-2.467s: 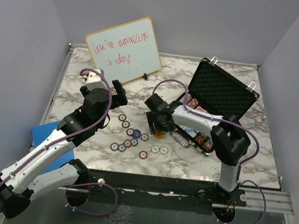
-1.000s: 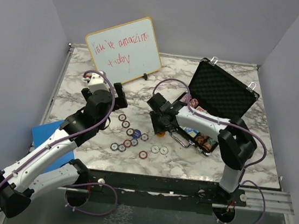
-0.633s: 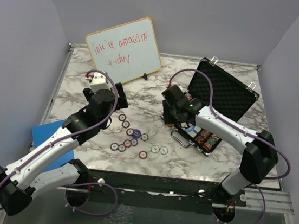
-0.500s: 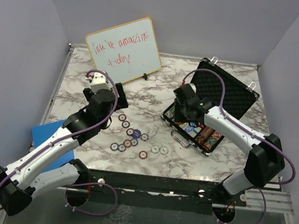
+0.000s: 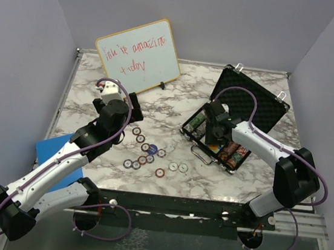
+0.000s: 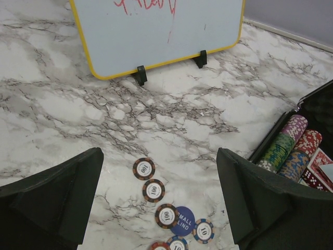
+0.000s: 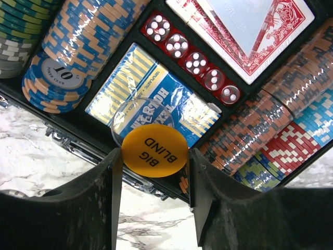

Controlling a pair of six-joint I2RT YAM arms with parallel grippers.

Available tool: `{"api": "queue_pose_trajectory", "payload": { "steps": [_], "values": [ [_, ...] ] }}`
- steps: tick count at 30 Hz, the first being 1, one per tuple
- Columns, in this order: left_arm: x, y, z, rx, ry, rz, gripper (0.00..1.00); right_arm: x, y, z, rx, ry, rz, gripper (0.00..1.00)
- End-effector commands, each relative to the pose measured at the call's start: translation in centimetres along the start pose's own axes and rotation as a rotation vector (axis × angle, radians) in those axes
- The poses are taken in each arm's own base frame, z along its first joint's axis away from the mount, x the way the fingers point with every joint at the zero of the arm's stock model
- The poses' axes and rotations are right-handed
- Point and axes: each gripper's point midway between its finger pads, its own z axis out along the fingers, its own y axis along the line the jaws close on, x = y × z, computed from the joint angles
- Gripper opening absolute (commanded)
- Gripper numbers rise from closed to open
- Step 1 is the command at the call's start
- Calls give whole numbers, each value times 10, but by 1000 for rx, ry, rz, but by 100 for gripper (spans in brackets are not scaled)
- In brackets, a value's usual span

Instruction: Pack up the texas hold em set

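Presently the right end effector (image 7: pixel 154 159) pinches the orange-yellow disc (image 7: pixel 154 148), marked BIG BLIND, with one edge of the disc against each finger, and it hangs over the open briefcase (image 5: pixel 252 99). Directly beyond the disc, under the fingertips, a blue deck (image 7: pixel 171 101) in clear wrap lies in its own compartment. Farther beyond, five red dice (image 7: pixel 192 60) sit in a row in a narrow slot, and past them is a red card deck (image 7: pixel 244 23). To the left of the fingers, rows of poker chips (image 7: pixel 83 36) stand on edge in blue-and-tan and green. To the right, more rows in orange, red and blue fill the case. The briefcase lid stands raised. The left end effector (image 6: pixel 158 166) is spread wide, holds nothing and is poised above the bench (image 6: pixel 57 104). Between its fingers and just ahead of them, loose chips (image 6: pixel 153 190) lie flat on the marble, along with a blue disc (image 6: pixel 182 221) reading SMALL BLIND that touches the chip on either side. Farther ahead the whiteboard (image 6: pixel 156 31) stands on two black feet, and off beyond the right finger a corner of the briefcase shows its chip rows.
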Motion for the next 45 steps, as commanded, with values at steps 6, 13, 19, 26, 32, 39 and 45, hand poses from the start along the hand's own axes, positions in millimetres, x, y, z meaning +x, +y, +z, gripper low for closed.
{"api": "queue_pose_trajectory", "payload": {
  "steps": [6, 13, 19, 26, 32, 39, 45],
  "values": [
    [5, 6, 1, -22, 8, 6, 99, -4, 5, 8, -20, 0, 1, 55],
    [5, 6, 0, -19, 7, 4, 99, -16, 10, -5, -56, -32, 12, 64],
    [3, 7, -2, -17, 0, -1, 99, -27, 31, -23, -191, -70, -5, 64],
    [-5, 12, -6, -36, -30, -17, 99, -25, 110, -42, -334, -129, -114, 63],
    [-16, 25, -14, -81, -78, -43, 99, -2, 187, -30, -385, -106, -254, 63],
    [-24, 34, -21, -103, -117, -67, 99, 13, 244, -12, -380, -116, -449, 67],
    [-23, 36, -22, -105, -116, -66, 99, 22, 262, 2, -372, -100, -526, 74]
  ]
}}
